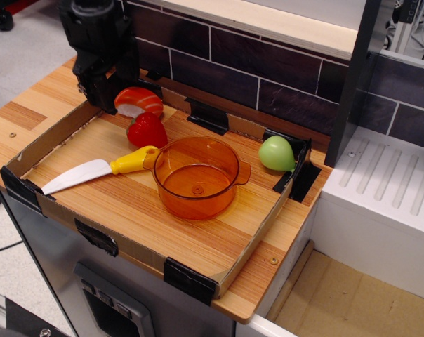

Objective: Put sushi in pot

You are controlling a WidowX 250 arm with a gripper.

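The sushi (139, 100), orange-red with pale stripes over a white underside, lies in the far left corner of the cardboard-walled tray (57, 133). The transparent orange pot (196, 177) stands empty in the middle of the tray, to the right of and nearer than the sushi. My black gripper (100, 90) hangs over the tray's far left corner, just left of the sushi and slightly above it. Its fingers point down, and their dark shapes merge, so the gap between them does not show.
A red pepper-like toy (147, 130) sits right in front of the sushi. A toy knife (93, 170) with a yellow handle lies left of the pot. A green fruit toy (276, 153) sits in the far right corner. A dark tiled wall (254, 63) stands behind.
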